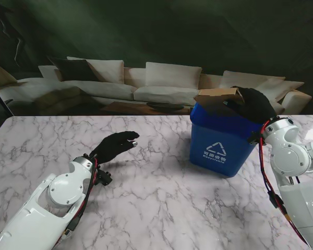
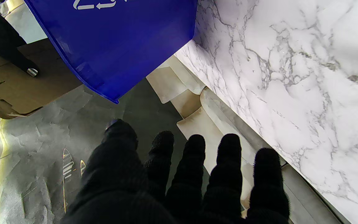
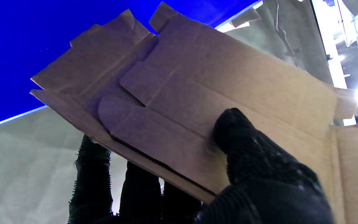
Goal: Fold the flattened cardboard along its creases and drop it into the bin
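Note:
The folded brown cardboard is held over the mouth of the blue bin, pinched in my right hand. In the right wrist view the thumb presses on the cardboard and the other fingers lie behind it, with the bin's blue inside beyond. My left hand hovers over the marble table to the bin's left, open and holding nothing. Its fingers are spread in the left wrist view, where the bin and the cardboard also show.
The bin stands on the table's far right part, a white recycling mark on its near side. A sofa sits beyond the table's far edge. Bare marble lies between my two arms.

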Robot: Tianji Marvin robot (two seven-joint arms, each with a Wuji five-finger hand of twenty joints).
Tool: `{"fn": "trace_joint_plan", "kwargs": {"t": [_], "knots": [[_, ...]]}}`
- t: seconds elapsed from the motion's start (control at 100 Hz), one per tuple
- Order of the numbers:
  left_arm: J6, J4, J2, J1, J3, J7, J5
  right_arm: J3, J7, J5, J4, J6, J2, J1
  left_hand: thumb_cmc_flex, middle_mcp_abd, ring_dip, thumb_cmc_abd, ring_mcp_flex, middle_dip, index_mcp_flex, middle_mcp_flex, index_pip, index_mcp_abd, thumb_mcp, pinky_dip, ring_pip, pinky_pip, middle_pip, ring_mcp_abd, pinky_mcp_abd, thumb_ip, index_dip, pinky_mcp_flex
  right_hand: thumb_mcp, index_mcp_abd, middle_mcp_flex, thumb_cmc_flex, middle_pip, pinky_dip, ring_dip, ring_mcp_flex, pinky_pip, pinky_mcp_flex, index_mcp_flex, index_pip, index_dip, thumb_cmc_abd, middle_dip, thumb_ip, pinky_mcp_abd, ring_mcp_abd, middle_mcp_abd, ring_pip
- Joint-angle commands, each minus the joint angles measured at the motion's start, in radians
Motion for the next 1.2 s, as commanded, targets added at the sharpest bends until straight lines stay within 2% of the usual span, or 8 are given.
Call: {"fn": "trace_joint_plan", "kwargs": {"t": [0.0,0.1,0.17,0.44,0.58,0.71,0.9,1.19], "knots": [[-0.003,-0.008,0.001,0.003,0.002,-0.017,0.006,-0.005,0.001,-0.003,0.014,0.014,0.001,0.008,0.027,-0.017,0.013,0.019,0.014,0.011,0.011,0.019,-0.008,0.005,0.012,0.013,0.024,0.029,0.018,0.0,0.019,0.024,0.017,-0.011,-0.03,-0.05,-0.076,-0.058,-0.03,-0.02,-0.032,-0.068,-0.031,-0.04,-0.052,0.042,-0.038,0.013,-0.024,0.035,-0.008,-0.012,-0.006,-0.044],[-0.008,-0.009,0.003,0.003,0.001,-0.019,0.017,-0.011,-0.007,-0.021,0.025,0.029,0.001,0.014,0.036,-0.019,0.013,0.018,0.016,0.012,0.008,0.021,-0.006,0.005,0.013,0.012,0.024,0.03,0.019,-0.001,0.019,0.025,0.021,-0.01,-0.053,0.012,-0.154,-0.151,-0.045,-0.042,-0.077,-0.134,-0.053,-0.064,-0.064,-0.092,0.002,0.011,-0.072,0.057,-0.015,-0.007,0.001,-0.073],[-0.012,-0.008,0.003,0.003,0.002,-0.018,0.018,-0.014,-0.011,-0.038,0.033,0.031,0.002,0.019,0.038,-0.018,0.013,0.019,0.016,0.012,0.006,0.02,-0.006,0.005,0.012,0.012,0.024,0.029,0.02,-0.002,0.02,0.025,0.022,-0.011,-0.038,0.039,-0.199,-0.235,-0.075,-0.064,-0.097,-0.173,-0.08,-0.09,-0.077,-0.203,0.041,0.007,-0.089,0.109,-0.018,-0.007,0.002,-0.096],[-0.01,-0.017,0.003,0.008,0.002,-0.019,0.018,-0.027,-0.028,-0.051,0.06,0.021,0.001,0.037,0.026,-0.019,0.013,0.029,0.014,0.012,0.0,0.017,-0.014,0.007,0.008,0.01,0.024,0.027,0.02,-0.003,0.018,0.024,0.016,-0.013,-0.148,0.096,-0.36,-0.404,-0.162,-0.111,-0.138,-0.285,-0.155,-0.169,-0.28,-0.365,0.027,-0.002,-0.128,0.101,-0.031,0.0,0.014,-0.156],[-0.002,-0.024,0.003,0.012,0.001,-0.019,0.014,-0.026,-0.037,-0.047,0.046,-0.006,-0.001,0.041,0.022,-0.019,0.013,0.033,0.012,0.011,0.002,0.016,-0.014,0.007,0.007,0.01,0.023,0.027,0.02,-0.002,0.018,0.024,0.016,-0.013,-0.166,0.091,-0.364,-0.401,-0.156,-0.112,-0.141,-0.292,-0.162,-0.175,-0.279,-0.369,0.028,0.017,-0.126,0.107,-0.036,-0.007,0.005,-0.159],[0.009,-0.035,0.002,0.016,-0.001,-0.018,0.006,-0.017,-0.032,-0.052,-0.005,-0.038,0.001,0.038,0.02,-0.018,0.012,0.037,0.009,0.01,0.001,0.012,-0.015,0.007,0.008,0.01,0.021,0.025,0.018,-0.002,0.018,0.024,0.015,-0.015,-0.234,0.084,-0.361,-0.337,-0.145,-0.092,-0.139,-0.288,-0.167,-0.178,-0.267,-0.368,0.04,0.053,-0.126,0.126,-0.029,-0.008,0.0,-0.158],[0.024,-0.052,-0.001,0.016,-0.001,-0.013,0.001,-0.03,0.028,0.027,-0.104,-0.079,0.005,0.026,0.017,-0.005,0.011,0.046,0.003,0.007,0.002,0.0,-0.013,0.009,0.007,0.008,0.018,0.019,0.011,-0.004,0.015,0.022,0.018,-0.024,-0.26,0.075,-0.342,-0.36,-0.149,-0.083,-0.135,-0.273,-0.162,-0.167,-0.25,-0.369,0.043,0.1,-0.129,0.129,-0.016,-0.011,-0.001,-0.153],[0.019,-0.075,-0.009,0.026,0.012,0.022,-0.008,-0.199,0.061,0.167,-0.194,-0.09,-0.001,-0.026,0.001,0.01,0.002,0.069,-0.037,-0.024,0.001,-0.077,-0.014,0.01,0.004,-0.007,-0.001,-0.013,-0.038,-0.014,0.004,0.017,0.019,-0.038,-0.289,0.092,-0.32,-0.36,-0.165,-0.069,-0.128,-0.253,-0.153,-0.152,-0.232,-0.395,0.042,0.134,-0.136,0.133,-0.002,0.001,0.027,-0.151]]}}
